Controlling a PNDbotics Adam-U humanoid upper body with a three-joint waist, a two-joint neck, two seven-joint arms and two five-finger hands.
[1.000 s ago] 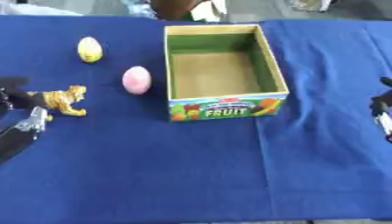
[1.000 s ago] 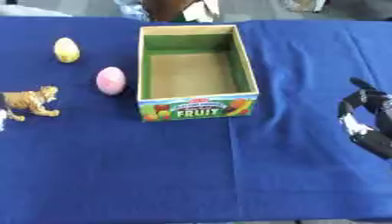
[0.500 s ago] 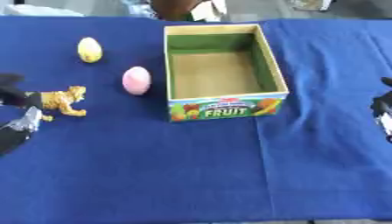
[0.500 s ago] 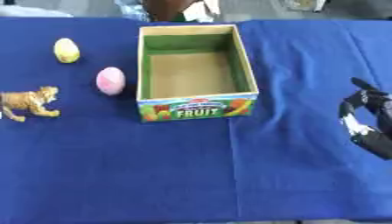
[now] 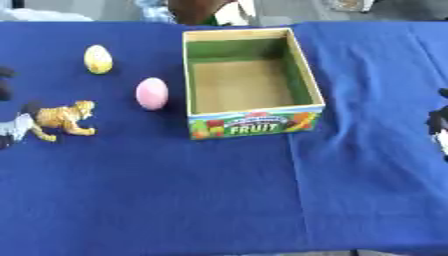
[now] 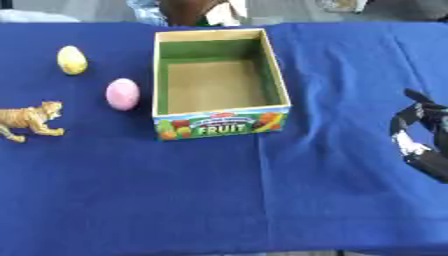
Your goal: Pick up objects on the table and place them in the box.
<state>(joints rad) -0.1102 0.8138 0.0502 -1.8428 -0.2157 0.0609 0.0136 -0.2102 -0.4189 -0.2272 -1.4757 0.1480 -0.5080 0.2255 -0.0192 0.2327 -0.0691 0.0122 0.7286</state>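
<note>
Blue cloth covers the worktop [image 5: 175, 200] in the left eye view. The left robot hand [image 5: 12, 131] shows only partly at the left edge, overlapping the rear of the tiger [image 5: 63, 119] in the view but not touching it; whether its fingers are closed cannot be told. Beyond the tiger from that hand lie a pink egg [image 5: 151, 93] and, farther back, a yellow egg [image 5: 98, 59], both apart from each other. The box [image 5: 302, 80], marked FRUIT, stands upright and open to the right of the pink egg, nothing visible inside. The right robot hand barely enters at the right edge.

Right eye view: the right robot hand [image 6: 418, 137] hovers above the cloth at the right edge, well apart from the box, fingers relaxed and unclenched, grasping nothing. The left robot hand is out of this view.
</note>
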